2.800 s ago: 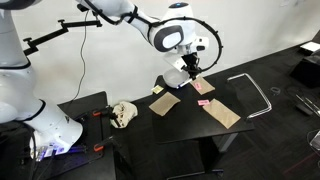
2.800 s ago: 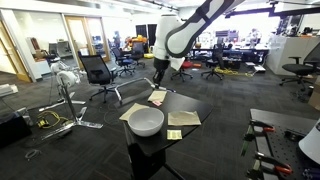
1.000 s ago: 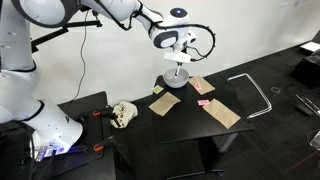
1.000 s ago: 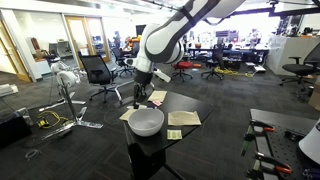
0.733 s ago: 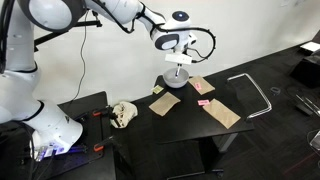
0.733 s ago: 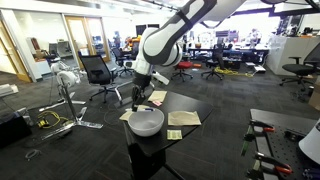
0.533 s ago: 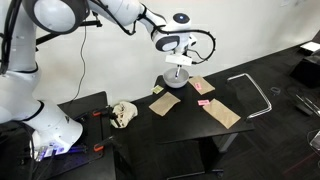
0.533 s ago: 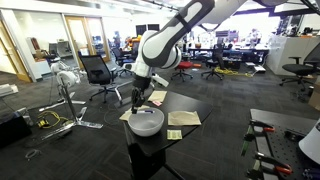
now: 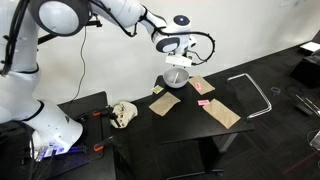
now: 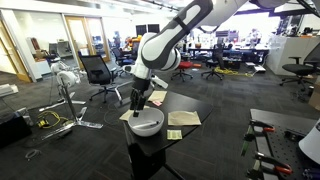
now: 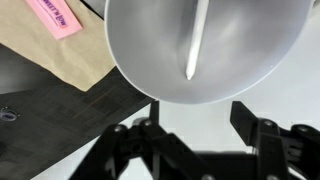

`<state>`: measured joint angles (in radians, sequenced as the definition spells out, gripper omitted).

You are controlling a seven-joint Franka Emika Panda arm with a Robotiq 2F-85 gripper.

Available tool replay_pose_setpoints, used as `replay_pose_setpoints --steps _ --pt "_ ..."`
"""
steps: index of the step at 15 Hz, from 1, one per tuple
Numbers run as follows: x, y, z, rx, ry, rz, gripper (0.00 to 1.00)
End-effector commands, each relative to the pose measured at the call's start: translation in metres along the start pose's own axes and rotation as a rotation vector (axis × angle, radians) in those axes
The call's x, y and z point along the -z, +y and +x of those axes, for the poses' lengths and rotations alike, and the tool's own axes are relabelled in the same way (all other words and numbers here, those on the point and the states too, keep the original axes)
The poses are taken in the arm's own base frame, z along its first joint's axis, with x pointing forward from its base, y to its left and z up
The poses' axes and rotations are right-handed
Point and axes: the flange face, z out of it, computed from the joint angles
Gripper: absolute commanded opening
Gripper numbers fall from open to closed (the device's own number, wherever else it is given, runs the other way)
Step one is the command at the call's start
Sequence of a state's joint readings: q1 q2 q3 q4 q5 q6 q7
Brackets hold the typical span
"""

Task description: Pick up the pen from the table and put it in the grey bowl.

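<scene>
The pen (image 11: 195, 40) lay inside the grey bowl (image 11: 140, 50). In my wrist view it showed as a pale sliver against the bowl's inner wall. Its long axis ran straight up that picture, away from my claw (image 11: 200, 135) and roughly in line with the gap between my fingers. My claw stood wide: the two dark fingers were well apart at the bottom of the view, with nothing between them.

The pen's near tip pointed toward me and stopped short of the bowl's near rim. Its far end was cut off by the top edge, so I could not tell whether it lay flat or leaned on the wall.

In both exterior views my claw (image 9: 178, 66) (image 10: 138, 104) hung just above the bowl (image 9: 176, 80) (image 10: 148, 124) on the dark table (image 10: 190, 135), and the pen showed there as a pale stick inside the bowl. I judged the drop made, and the coming move needed only a straight lift clear of the rim.

Just beside the bowl lay a brown paper (image 11: 60, 60) with a pink slip (image 11: 55, 12) touching it.
</scene>
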<state>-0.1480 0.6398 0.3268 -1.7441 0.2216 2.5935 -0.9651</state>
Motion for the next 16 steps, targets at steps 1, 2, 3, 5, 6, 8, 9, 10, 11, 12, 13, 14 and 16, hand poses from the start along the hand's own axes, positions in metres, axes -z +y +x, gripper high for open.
replay_pose_setpoints --steps 1,2,3,5,6,8,9,10,11,12,13,14,16 --pt "0.019 -0.001 0.003 0.012 0.032 -0.032 1.0" --pt "0.025 -0.002 0.004 0.006 0.036 -0.048 1.0" --pt "0.032 -0.003 0.005 0.008 0.042 -0.062 1.0" --pt "0.047 -0.007 0.006 0.0 0.052 -0.088 1.0" --pt "0.054 -0.009 0.007 0.01 0.057 -0.098 1.0" --pt "0.071 -0.014 0.008 -0.002 0.058 -0.117 1.0" --pt "0.08 -0.016 0.006 -0.003 0.049 -0.117 1.0" --pt "0.089 -0.019 0.005 -0.017 0.04 -0.12 1.0" --pt "0.098 -0.021 0.001 -0.021 0.02 -0.111 1.0" --pt "0.107 -0.023 -0.003 -0.039 -0.005 -0.103 1.0" --pt "0.115 -0.025 -0.007 -0.048 -0.018 -0.093 1.0" --pt "0.123 -0.026 -0.011 -0.059 -0.033 -0.084 1.0" --pt "0.139 -0.029 -0.021 -0.066 -0.073 -0.069 1.0"
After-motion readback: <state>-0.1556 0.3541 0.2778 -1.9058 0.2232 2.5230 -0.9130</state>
